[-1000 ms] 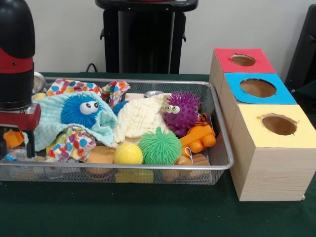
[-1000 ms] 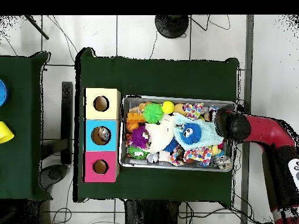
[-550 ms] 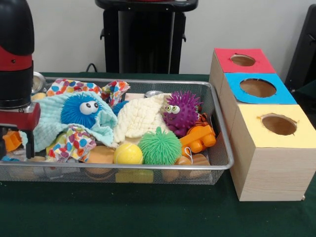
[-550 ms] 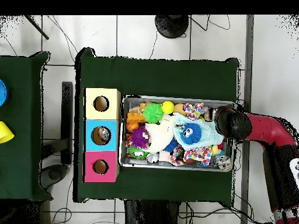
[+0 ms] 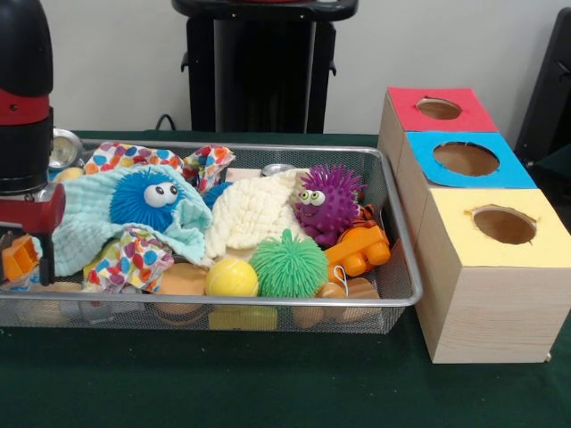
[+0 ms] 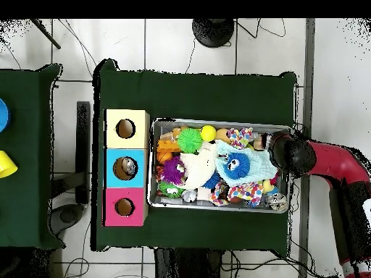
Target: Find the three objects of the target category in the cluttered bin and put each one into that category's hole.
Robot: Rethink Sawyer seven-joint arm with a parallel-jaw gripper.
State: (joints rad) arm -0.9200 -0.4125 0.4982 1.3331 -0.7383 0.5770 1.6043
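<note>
A wire mesh bin (image 5: 268, 302) holds a jumble of toys and cloths. At its left end my gripper (image 5: 22, 260) hangs low, shut on a small orange toy (image 5: 15, 259). From overhead the arm's black head (image 6: 290, 153) covers the bin's right rim (image 6: 291, 174). Three wooden boxes stand beside the bin, with a red-topped hole (image 5: 439, 109), a blue-topped hole (image 5: 466, 159) and a yellow-topped hole (image 5: 504, 225). Overhead, something lies inside the blue hole (image 6: 126, 168).
In the bin lie a blue fuzzy ball with eyes (image 5: 144, 198) on a teal cloth (image 5: 89, 223), a cream cloth (image 5: 250, 214), a purple spiky ball (image 5: 328, 198), a green stringy ball (image 5: 287, 265), a yellow ball (image 5: 231, 278) and an orange truck (image 5: 359, 250).
The arm has drifted towards the bin's end, left in the front view and right overhead. The small orange toy has shifted along with the gripper.
</note>
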